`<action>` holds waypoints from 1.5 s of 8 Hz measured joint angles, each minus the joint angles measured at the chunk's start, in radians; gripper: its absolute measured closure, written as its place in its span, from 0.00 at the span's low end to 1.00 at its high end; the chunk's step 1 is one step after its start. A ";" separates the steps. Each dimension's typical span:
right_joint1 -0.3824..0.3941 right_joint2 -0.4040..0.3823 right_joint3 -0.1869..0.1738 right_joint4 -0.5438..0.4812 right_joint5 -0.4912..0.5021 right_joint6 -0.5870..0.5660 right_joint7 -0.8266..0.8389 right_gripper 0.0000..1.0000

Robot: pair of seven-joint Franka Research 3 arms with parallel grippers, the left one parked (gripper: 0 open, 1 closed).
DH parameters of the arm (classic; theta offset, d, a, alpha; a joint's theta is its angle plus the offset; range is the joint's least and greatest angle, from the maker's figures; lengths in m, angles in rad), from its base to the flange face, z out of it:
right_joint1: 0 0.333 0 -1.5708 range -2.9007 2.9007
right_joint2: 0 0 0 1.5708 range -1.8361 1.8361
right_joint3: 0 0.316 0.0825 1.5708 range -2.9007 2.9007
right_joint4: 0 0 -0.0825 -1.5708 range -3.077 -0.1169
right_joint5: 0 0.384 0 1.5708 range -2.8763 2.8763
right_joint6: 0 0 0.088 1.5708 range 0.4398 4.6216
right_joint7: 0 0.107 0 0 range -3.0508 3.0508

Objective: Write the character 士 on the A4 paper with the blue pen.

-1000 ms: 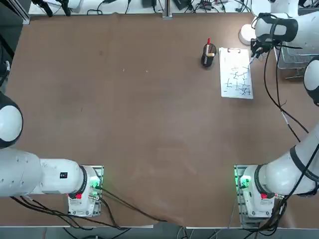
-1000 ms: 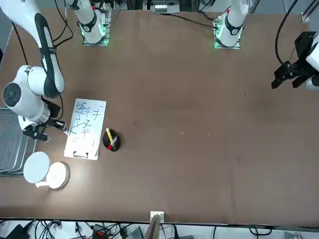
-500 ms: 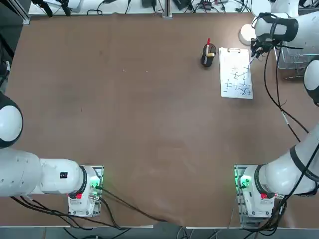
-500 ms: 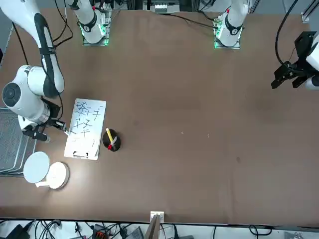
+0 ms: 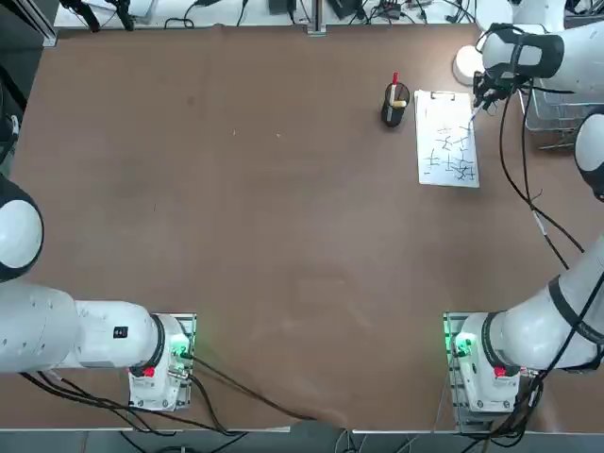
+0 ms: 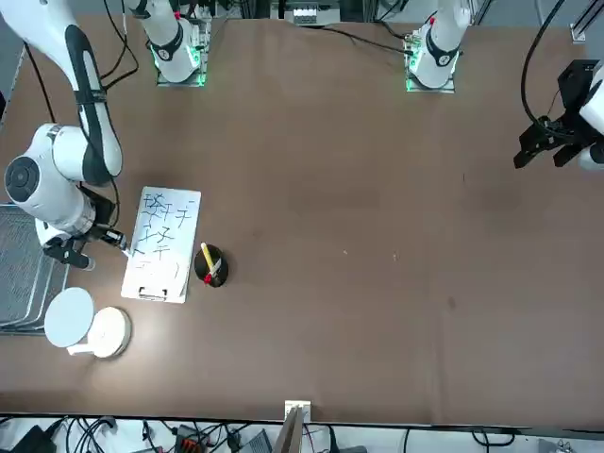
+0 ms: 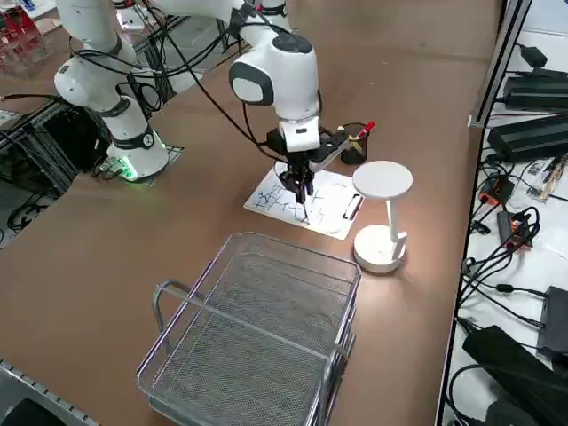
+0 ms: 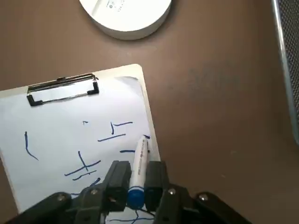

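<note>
R. claw [image 8: 138, 181] is over the R long edge of the clipboard, closed on the blue pen [image 8: 139, 163], one finger pad on each side of the barrel. Pen: white barrel, blue end betw. the fingers, writing end angled down to the sheet; whether the tip touches, can't tell.

Under the claw & to its L: A4 paper [image 8: 51, 140], w/ blue handwritten strokes [image 8: 84, 165] scattered over it. Short blue line [image 8: 127, 151] just beside the pen barrel, small dark mark right by the tip. More strokes packed on the part of the sheet nearer the arm bases. Paper lies on a pale clipboard [image 8: 133, 71], its edge showing past the sheet; metal & blk clip [image 8: 63, 88] on the short edge farther from the bases, L of the claw.

Just past the claw, away from the bases: white stand [image 7: 382, 180], round disc on top, round foot below. R of the claw: wire basket [image 7: 248, 337], grey mesh, w/ handle. L of the claw, across the clipboard: blk pen cup [image 5: 394, 106] holding a red-topped pen [image 5: 395, 78] & a yellow item [image 6: 207, 254].

All on the brown tabletop [image 5: 264, 208]. Farthest off, beyond the tabletop's far edge: blk cables [image 6: 90, 434] etc. on a white surface.
</note>
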State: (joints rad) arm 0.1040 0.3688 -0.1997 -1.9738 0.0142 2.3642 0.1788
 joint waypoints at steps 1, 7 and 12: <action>0.001 0.000 0.001 0.000 0.007 0.001 0.002 0.79; 0.003 0.000 0.027 0.000 0.025 0.011 0.052 0.79; 0.003 0.000 0.045 0.000 0.027 0.015 0.084 0.79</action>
State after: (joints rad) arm 0.1071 0.3688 -0.1549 -1.9736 0.0408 2.3788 0.2625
